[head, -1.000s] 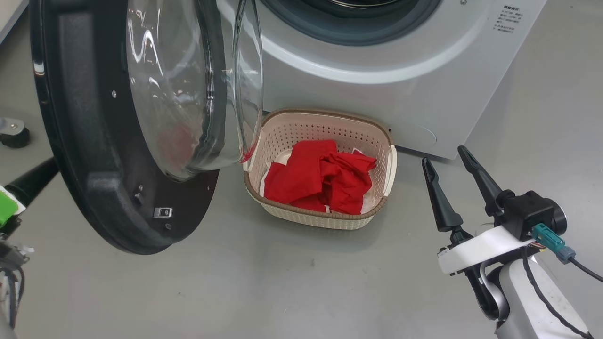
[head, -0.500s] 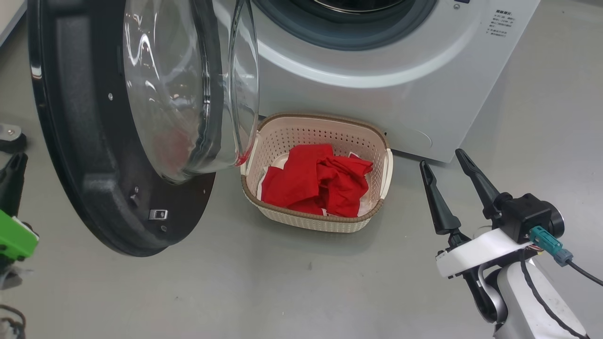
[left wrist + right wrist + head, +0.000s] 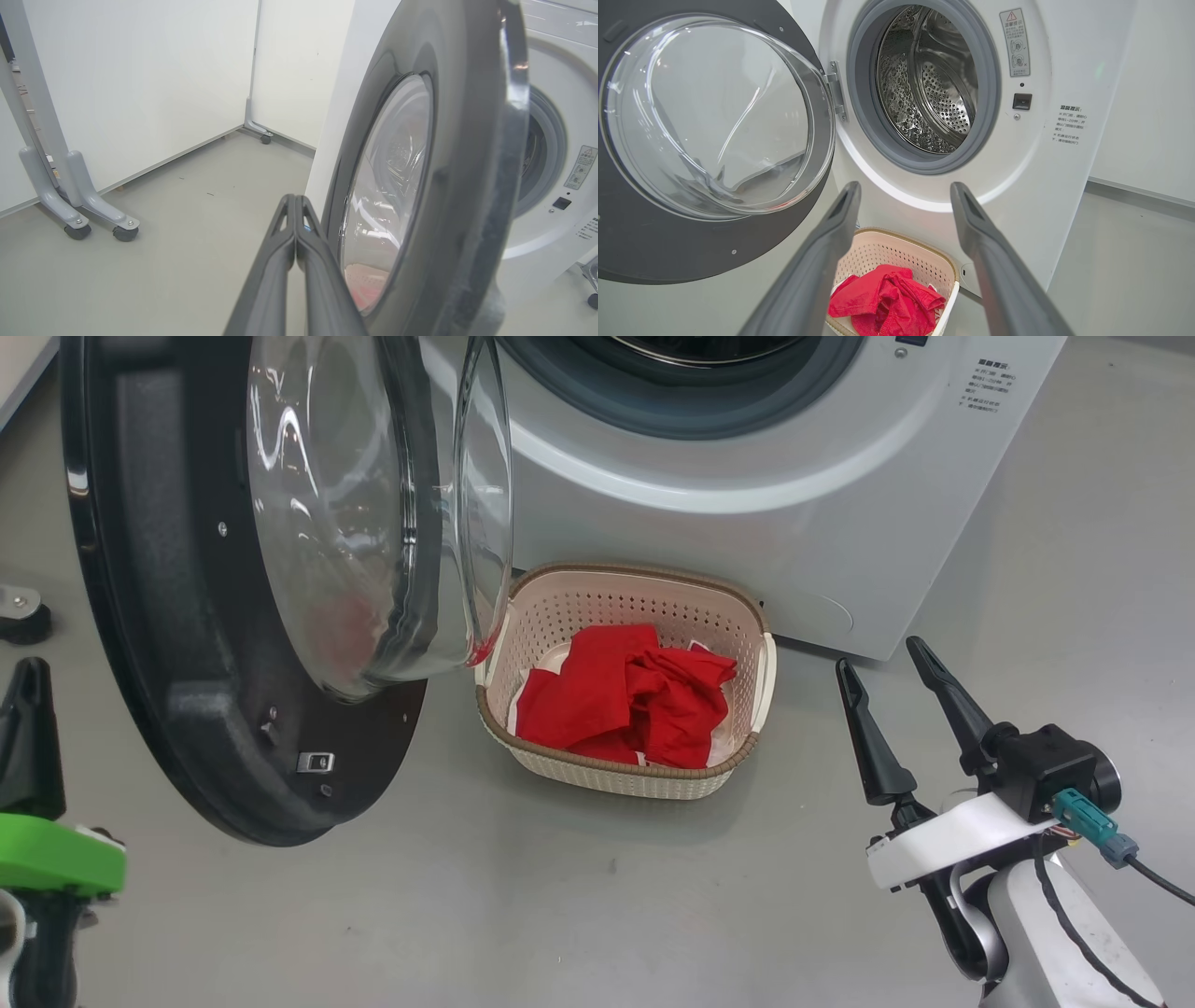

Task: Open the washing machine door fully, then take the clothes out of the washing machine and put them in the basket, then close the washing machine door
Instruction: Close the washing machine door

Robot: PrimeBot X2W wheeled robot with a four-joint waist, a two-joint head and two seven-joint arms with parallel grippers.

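The left end effector (image 3: 294, 205), fingers together, has swung upright at the open door's (image 3: 187, 663) 8 o'clock. The clothes (image 3: 625, 700) lie in the basket (image 3: 635, 775). The right end effector (image 3: 880, 655), fingers apart, sits at the basket's 4 o'clock. Closing the door looks next.

The grey floor (image 3: 560, 896) is bare, white walls (image 3: 140, 84) stand behind it, and grey legs (image 3: 81, 182) sit on little black wheels (image 3: 125, 233).

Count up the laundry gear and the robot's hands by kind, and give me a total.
washing machine: 1
washing machine door: 1
basket: 1
pile of red clothes: 1, separate pieces can't be told
robot hands: 2, left hand and right hand
Total: 6
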